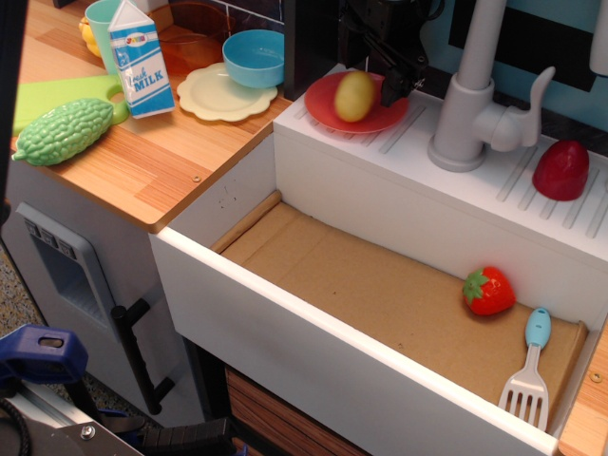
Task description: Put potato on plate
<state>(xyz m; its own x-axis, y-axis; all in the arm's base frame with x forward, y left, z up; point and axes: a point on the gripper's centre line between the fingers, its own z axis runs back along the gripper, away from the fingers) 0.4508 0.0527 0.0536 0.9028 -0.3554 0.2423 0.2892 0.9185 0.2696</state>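
Taking the grey faucet (475,95) as landmark: far to its left a green gourd (63,130) and a milk carton (140,59) stood on the wooden surface (142,166). Nearer, just left of the faucet, the potato (354,96) lay on the red plate (328,106). The dark tool (388,43) hung just above the plate's far edge, holding nothing; whether its jaws were parted could not be told. Below the faucet, a strawberry (488,291) lay in the sink.

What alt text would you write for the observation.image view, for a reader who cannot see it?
A yellow potato lies on a red plate on the white ledge behind a toy sink, with the black gripper just above and behind it. In the sink lie a strawberry and a spatula; a green gourd and milk carton are on the wooden counter.
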